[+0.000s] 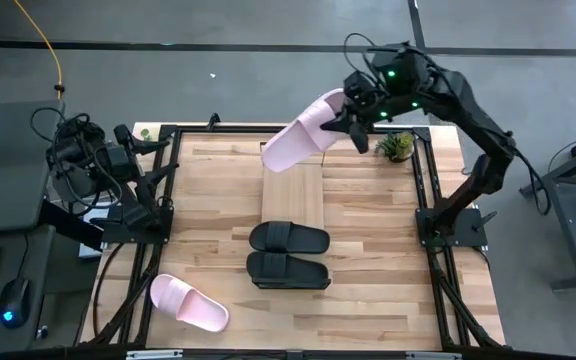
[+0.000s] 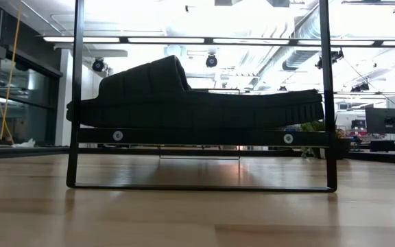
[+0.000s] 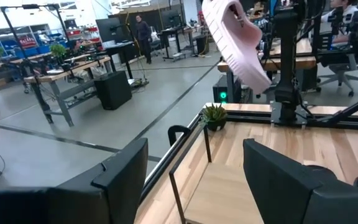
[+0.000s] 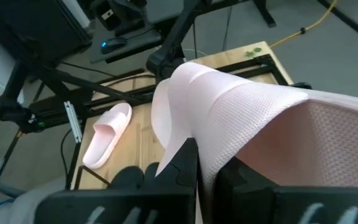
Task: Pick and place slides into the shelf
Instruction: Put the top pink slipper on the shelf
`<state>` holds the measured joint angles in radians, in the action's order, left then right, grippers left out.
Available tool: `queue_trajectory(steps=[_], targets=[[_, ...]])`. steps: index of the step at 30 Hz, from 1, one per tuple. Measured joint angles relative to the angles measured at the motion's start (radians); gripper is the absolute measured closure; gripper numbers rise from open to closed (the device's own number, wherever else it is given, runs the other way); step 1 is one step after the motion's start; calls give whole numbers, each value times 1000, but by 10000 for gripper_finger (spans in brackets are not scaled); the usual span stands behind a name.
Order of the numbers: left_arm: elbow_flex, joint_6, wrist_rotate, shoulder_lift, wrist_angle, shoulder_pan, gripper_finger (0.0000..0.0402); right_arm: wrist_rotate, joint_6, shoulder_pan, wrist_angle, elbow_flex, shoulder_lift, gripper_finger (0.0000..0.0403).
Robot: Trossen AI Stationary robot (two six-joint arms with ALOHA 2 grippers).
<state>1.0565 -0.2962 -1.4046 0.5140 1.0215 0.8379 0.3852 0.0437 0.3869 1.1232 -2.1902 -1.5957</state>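
at the near edge of the worktop: one pink slide (image 1: 188,303) lies flat by the near left corner.
middle of the worktop: two black slides (image 1: 288,253) sit side by side on the near end of the shelf (image 1: 293,190).
left side: left gripper (image 1: 158,165) waits beside the left edge, fingers apart, holding nothing.
far edge: right gripper (image 1: 346,117) is clamped on the second pink slide (image 1: 303,140), held tilted in the air over the shelf's far end.
far right corner: small potted plant (image 1: 396,146).
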Motion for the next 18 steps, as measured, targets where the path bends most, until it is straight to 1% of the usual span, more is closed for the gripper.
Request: queue_trajectory(steps=[4, 11, 15, 18], targets=[[0, 1, -2, 0, 1, 0, 156, -37, 0, 1, 27, 0, 45, 403], [0, 4, -21, 0, 10, 0, 156, -50, -24, -3, 85, 14, 126, 403], [0, 7, -32, 0, 39, 0, 156, -82, -30, -8, 34, 125, 226, 403], [0, 5, -52, 0, 50, 0, 156, -94, -37, -7, -95, 296, 344, 403]])
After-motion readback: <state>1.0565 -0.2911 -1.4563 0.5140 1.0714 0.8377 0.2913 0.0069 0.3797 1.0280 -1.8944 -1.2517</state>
